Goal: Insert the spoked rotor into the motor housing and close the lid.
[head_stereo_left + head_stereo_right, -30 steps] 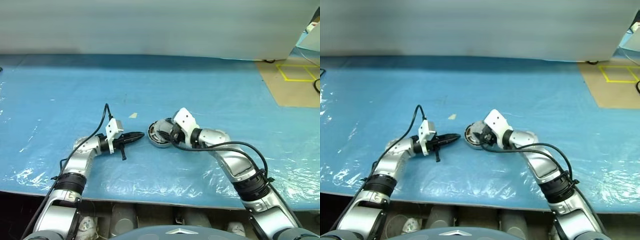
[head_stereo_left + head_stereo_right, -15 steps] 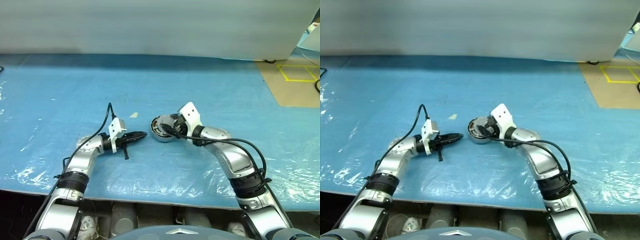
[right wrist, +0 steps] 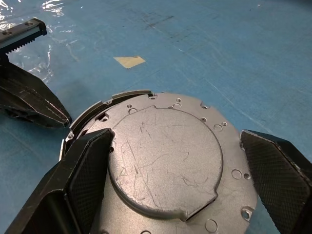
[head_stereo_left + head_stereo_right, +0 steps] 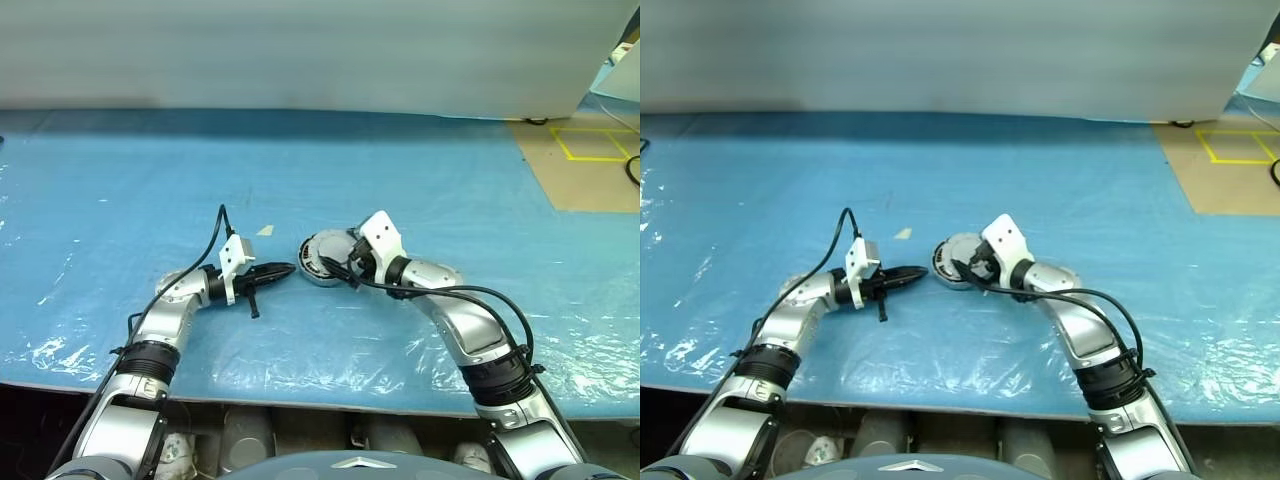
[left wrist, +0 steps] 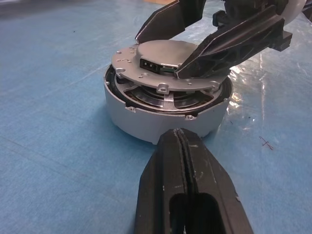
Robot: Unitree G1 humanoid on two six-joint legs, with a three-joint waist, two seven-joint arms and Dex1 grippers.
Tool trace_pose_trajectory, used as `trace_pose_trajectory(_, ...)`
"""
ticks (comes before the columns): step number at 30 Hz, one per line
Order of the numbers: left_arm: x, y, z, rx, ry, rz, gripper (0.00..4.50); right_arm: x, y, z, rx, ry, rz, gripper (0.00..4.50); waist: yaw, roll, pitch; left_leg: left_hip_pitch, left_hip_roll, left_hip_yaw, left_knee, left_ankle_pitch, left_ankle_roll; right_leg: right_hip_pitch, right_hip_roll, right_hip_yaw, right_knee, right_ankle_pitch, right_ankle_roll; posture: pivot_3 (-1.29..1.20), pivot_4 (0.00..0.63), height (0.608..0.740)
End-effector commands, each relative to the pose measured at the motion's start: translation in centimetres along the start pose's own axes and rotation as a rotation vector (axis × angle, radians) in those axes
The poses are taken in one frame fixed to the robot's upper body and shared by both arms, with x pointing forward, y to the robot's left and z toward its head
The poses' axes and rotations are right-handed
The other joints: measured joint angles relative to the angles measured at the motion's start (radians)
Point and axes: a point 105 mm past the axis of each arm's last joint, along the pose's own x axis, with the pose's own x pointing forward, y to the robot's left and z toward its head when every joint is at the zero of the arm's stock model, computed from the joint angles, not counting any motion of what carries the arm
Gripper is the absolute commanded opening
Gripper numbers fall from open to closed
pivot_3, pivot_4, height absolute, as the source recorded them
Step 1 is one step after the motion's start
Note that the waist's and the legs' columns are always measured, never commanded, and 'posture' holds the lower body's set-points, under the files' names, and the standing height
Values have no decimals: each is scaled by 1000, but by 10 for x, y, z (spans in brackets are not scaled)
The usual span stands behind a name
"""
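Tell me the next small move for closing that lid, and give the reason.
Probably nudge the lid sideways until it is centred, then press it flat. It sits tilted and offset on the motor housing, leaving a gap on one side through which the spoked rotor shows. The right claw stands open around the lid, well placed to shift it; the shut left claw rests beside the housing.

right pincer (image 4: 340, 266) over lid (image 4: 322, 251)
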Motion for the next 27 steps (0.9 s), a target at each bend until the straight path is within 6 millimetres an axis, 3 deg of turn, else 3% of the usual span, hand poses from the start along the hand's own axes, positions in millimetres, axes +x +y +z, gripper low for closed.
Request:
trace_pose_trajectory(1,1,3,6,26,-7,3,0,-1,2,2,-5,-3,11,4488,0,0,0,0,0,0,0,0,0,0,0,0,0,0,0,0,150,740)
trace_pose_trajectory(6,1,4,4,27,-2,8,0,2,5,-5,-9,30,24,2976,0,0,0,0,0,0,0,0,0,0,0,0,0,0,0,0,150,740)
trace_pose_trajectory(17,2,4,4,30,2,16,0,1,0,-4,-156,92,37,2980,0,0,0,1,0,0,1,0,0,1,0,0,0,0,0,0,150,740)
trace_pose_trajectory(23,3,4,3,28,4,14,0,-9,11,-1,-124,73,186,2980,3,0,0,1,0,0,1,0,0,1,0,1,0,0,0,0,150,740)
trace_pose_trajectory(27,5,3,3,27,6,10,0,-9,5,6,-64,43,175,2980,1,0,0,0,0,0,-2,0,0,0,0,0,0,0,0,0,150,740)
